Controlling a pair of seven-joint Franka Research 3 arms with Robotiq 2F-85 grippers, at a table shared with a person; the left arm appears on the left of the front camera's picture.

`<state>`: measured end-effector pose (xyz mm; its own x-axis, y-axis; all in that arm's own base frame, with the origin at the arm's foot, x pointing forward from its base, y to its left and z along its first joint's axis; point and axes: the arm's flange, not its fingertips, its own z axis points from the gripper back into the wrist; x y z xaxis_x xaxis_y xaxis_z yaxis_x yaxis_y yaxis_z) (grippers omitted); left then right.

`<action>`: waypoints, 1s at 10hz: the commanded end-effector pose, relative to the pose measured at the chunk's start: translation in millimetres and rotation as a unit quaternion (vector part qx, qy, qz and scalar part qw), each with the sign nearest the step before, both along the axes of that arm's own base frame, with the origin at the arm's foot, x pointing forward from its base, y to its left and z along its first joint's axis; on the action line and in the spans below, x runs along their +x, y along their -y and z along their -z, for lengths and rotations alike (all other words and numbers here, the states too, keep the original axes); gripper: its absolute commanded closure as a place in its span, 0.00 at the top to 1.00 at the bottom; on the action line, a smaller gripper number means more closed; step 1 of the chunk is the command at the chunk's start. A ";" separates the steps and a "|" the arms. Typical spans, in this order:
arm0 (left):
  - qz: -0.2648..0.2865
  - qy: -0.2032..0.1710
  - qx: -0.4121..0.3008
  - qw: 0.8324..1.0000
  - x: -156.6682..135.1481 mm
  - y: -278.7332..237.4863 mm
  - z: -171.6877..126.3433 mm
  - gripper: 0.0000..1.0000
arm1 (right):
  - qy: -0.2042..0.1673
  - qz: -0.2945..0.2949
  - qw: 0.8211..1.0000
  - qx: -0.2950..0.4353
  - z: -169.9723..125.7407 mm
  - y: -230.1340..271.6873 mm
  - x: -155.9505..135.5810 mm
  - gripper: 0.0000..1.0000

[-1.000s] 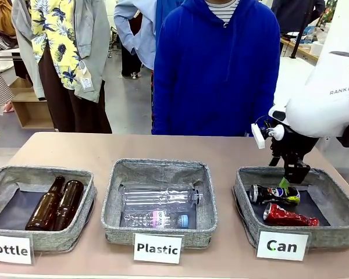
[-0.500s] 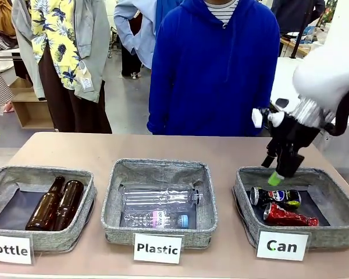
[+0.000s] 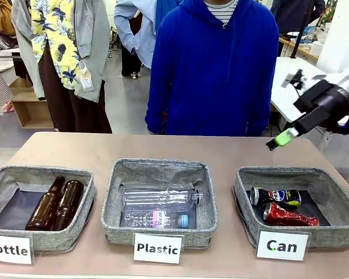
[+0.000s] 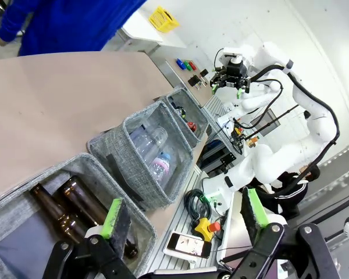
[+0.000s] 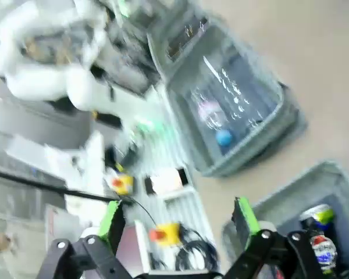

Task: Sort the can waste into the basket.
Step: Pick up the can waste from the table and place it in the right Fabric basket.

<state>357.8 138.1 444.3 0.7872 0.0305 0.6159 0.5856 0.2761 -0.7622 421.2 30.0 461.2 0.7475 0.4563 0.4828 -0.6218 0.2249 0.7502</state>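
With both cans [image 3: 279,205] lying in the right basket [image 3: 246,200], I should lift my empty, open right gripper [image 3: 277,141] clear, left gripper [image 4: 183,218] likewise open.

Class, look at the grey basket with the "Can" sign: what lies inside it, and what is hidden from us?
Inside the Can basket lie two cans side by side: a dark can with red and white print and a crushed red can. Its dark lining shows around them; the lining beneath them is covered.

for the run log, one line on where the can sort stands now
stage: release done | red can + dark can: in Can basket | right gripper: open, empty, above basket | left gripper: open, empty
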 end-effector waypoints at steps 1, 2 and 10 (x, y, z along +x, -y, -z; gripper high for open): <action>0.001 -0.004 0.001 1.000 -2.2 0.5 -2.7 1.00 | -0.099 0.538 0.728 0.413 20.7 11.7 -16.9 1.00; 0.001 -0.004 0.001 1.000 -2.2 0.5 -2.7 1.00 | -0.103 0.546 0.717 0.421 29.0 18.7 -23.1 1.00; 0.001 -0.004 0.001 1.000 -2.2 0.5 -2.7 1.00 | -0.136 0.256 0.946 0.144 56.7 51.2 -22.7 1.00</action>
